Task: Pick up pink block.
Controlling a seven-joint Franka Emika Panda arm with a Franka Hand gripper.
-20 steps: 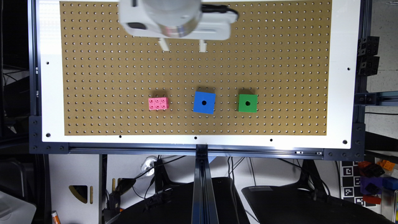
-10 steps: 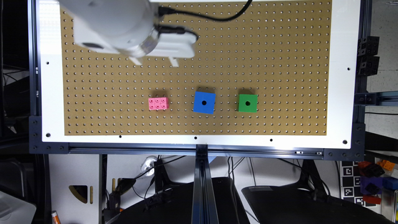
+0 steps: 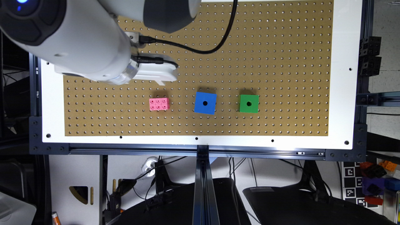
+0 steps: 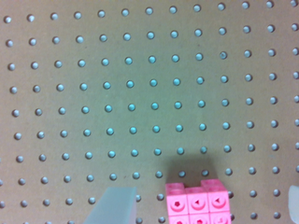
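The pink block (image 3: 159, 104) lies flat on the brown pegboard (image 3: 281, 47), studs up, at the exterior view's left end of a row of three. The blue cube (image 3: 205, 102) sits in the middle, well apart from it, and the green cube (image 3: 249, 103) is further to the exterior view's right. That spacing leaves bare board on every side of the pink block, so fingers can likely come down around it without nudging a neighbour.

The gripper (image 3: 153, 75) hangs above the board just beyond the block and slightly to the exterior view's left of it, with nothing in its grasp. In the wrist view one pale fingertip (image 4: 112, 205) stands beside the pink block (image 4: 198, 203) and a sliver of the other shows at the opposite edge of the picture, so the jaws stand wide apart, wider than the block.

The approach looks unfinished: the block sits at the edge of the wrist view, not centred between the fingers. A short shift toward the block, then a descent, seems to be what remains before closing.
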